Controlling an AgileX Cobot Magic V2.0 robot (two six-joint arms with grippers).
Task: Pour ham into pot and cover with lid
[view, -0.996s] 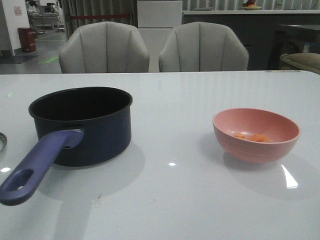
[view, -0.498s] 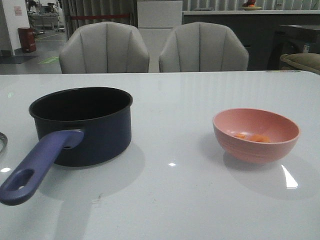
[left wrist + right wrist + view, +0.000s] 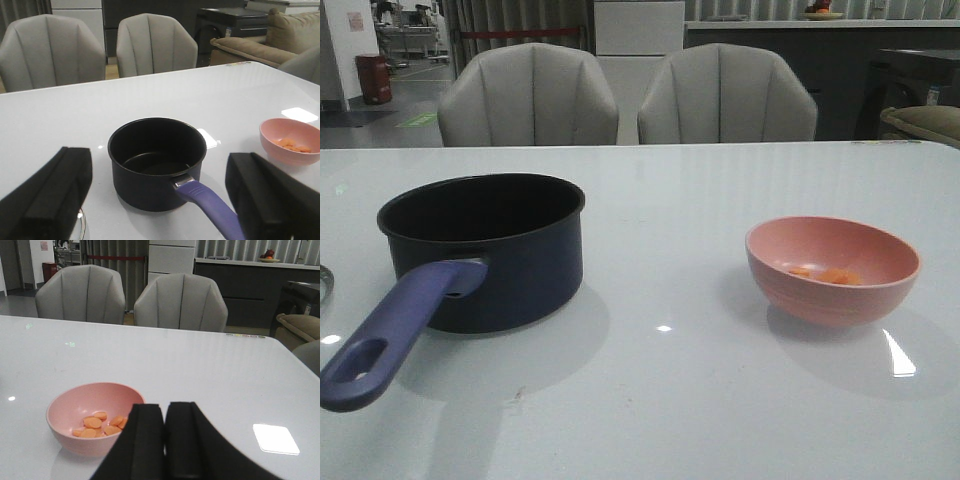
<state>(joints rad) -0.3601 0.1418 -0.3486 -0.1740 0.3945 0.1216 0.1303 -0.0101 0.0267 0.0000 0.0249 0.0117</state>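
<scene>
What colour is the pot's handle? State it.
Purplish-blue handle on the dark navy pot; the front view shows it best.

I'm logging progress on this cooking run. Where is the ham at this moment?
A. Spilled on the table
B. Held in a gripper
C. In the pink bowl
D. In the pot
C. The orange ham pieces lie in the pink bowl, while the pot is empty, showing only its bare dark inside.
</scene>
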